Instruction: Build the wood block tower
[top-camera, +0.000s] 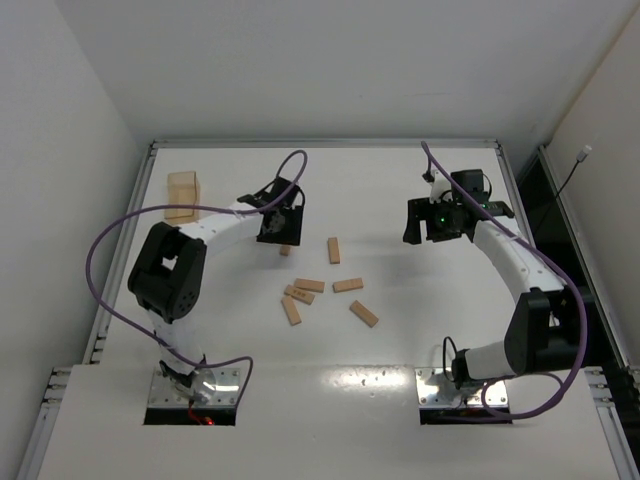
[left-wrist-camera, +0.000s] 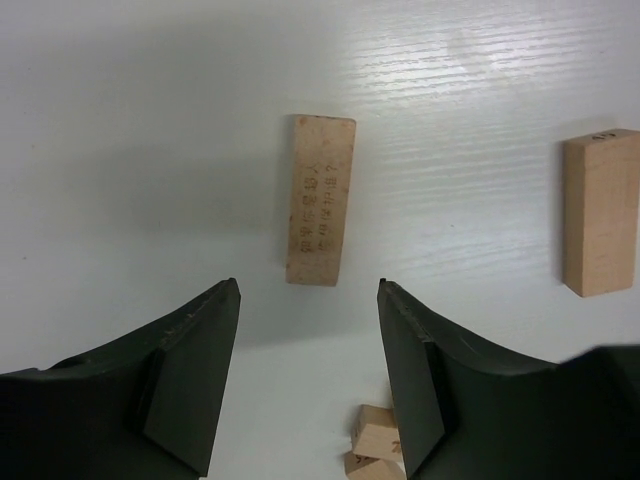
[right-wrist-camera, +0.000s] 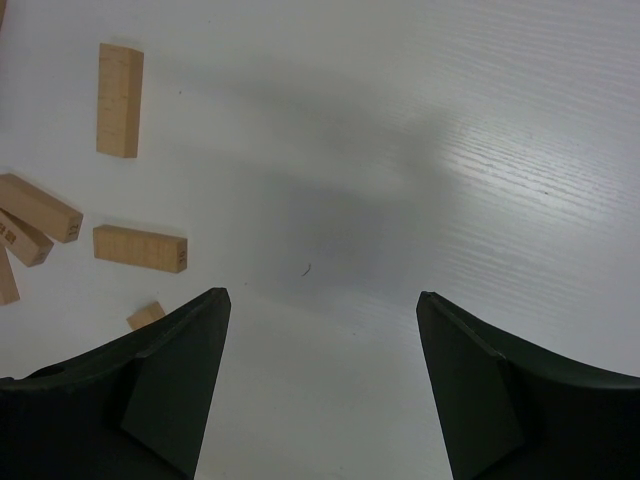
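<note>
Left fingers (left-wrist-camera: 190, 370) open, hovering short of flat loose block (left-wrist-camera: 320, 200); advance, straddle its long sides, then descend. Tower (top-camera: 183, 194), seemingly part-built, stands far-left on counter (top-camera: 400, 180). Right fingers (right-wrist-camera: 180, 380) open, empty, beside scattered blocks (right-wrist-camera: 140, 248)

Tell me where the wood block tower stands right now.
In the top view the wood block tower stands near the far left edge of the table, left of the left hand and apart from the loose blocks scattered mid-table.

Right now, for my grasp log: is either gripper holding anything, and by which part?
Nothing is held. The left gripper is open, a loose block untouched ahead of it; the right gripper is open too.
</note>
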